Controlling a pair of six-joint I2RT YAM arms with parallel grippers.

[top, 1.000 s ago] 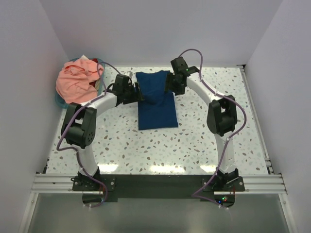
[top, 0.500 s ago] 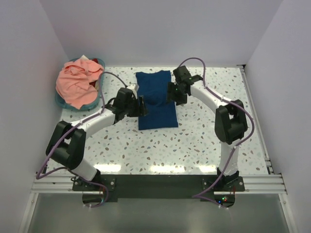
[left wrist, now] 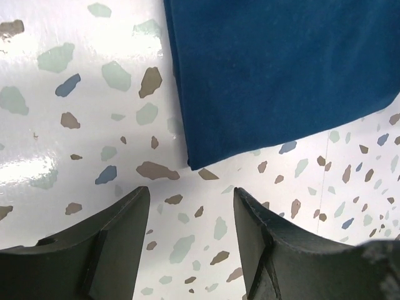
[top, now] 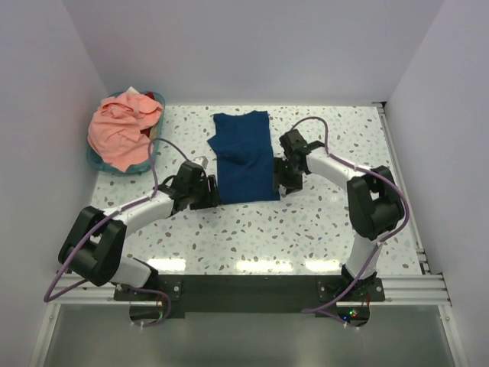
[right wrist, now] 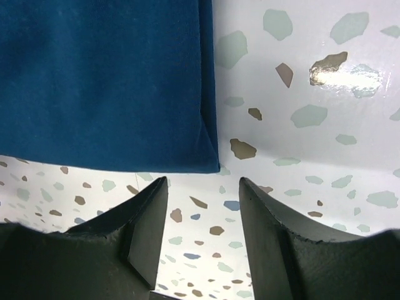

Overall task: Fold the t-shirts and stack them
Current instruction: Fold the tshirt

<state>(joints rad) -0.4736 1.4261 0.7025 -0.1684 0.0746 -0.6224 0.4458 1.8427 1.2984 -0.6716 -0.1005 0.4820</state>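
The navy blue t-shirt (top: 243, 157) lies folded into a long strip on the table, no print showing. My left gripper (top: 212, 191) is open and empty just off its near left corner; that corner shows in the left wrist view (left wrist: 275, 75) ahead of my jaws (left wrist: 190, 197). My right gripper (top: 281, 182) is open and empty just off the near right corner, seen in the right wrist view (right wrist: 106, 81) ahead of my jaws (right wrist: 203, 187). The salmon-pink t-shirt (top: 121, 131) lies crumpled in the teal basket.
The round teal basket (top: 100, 160) stands at the back left corner against the wall. White walls close in the speckled table (top: 328, 229) on the left, back and right. A metal rail (top: 244, 287) runs along the near edge.
Both grippers have moved toward me along the navy shirt's sides, from its far half to its near corners. The shirt has not visibly moved.
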